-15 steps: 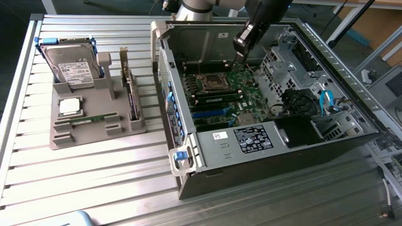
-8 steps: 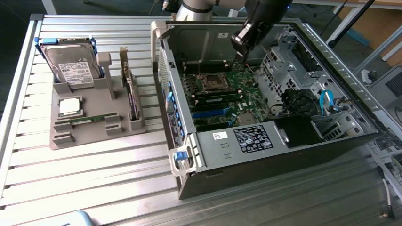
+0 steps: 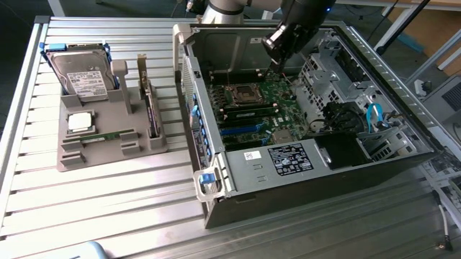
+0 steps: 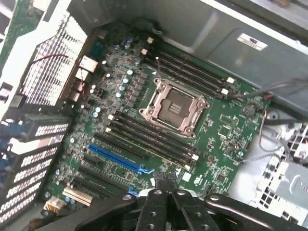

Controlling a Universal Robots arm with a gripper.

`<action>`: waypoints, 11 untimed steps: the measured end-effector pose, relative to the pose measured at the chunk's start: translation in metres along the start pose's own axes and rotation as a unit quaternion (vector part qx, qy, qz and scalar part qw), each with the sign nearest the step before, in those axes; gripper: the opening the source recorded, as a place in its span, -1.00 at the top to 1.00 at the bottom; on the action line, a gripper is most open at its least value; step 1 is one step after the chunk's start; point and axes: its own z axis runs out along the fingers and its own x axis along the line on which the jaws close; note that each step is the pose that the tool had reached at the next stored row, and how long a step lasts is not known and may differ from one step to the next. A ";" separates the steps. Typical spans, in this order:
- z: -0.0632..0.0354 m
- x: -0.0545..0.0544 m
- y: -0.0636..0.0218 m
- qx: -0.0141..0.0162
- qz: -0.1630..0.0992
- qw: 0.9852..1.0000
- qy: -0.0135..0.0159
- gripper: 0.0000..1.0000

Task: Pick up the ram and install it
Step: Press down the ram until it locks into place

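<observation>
Pincer [image 4: 166, 192] — closed, empty, above the motherboard [image 3: 256, 110] inside the open computer case [image 3: 317, 178]. Fingers [image 4: 155, 198] pressed together over the board's edge, just past the blue slot [image 4: 120, 159].

Ram [image 3: 106, 136] — thin green stick, flat in the grey holder tray [image 3: 148, 145], toward the tabletop's [image 3: 94, 199] edge on the exterior view's left, well apart from the pincer.

Processor chip [image 3: 80, 122] — square, silver, just beside the ram in the same tray.

Hard drive [image 3: 79, 75] — at the tray's far end.

Empty processor socket [image 4: 174, 107] — centre of board, dark memory slots [image 4: 149, 138] alongside.
</observation>
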 end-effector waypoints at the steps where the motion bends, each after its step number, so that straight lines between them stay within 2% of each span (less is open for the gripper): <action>1: 0.0000 0.000 0.0000 0.000 0.007 1.000 0.000 0.79; 6: 0.0001 0.000 0.0000 0.001 0.044 0.999 -0.001 0.79; 11: 0.0002 0.000 0.0000 0.003 0.081 0.997 -0.002 0.79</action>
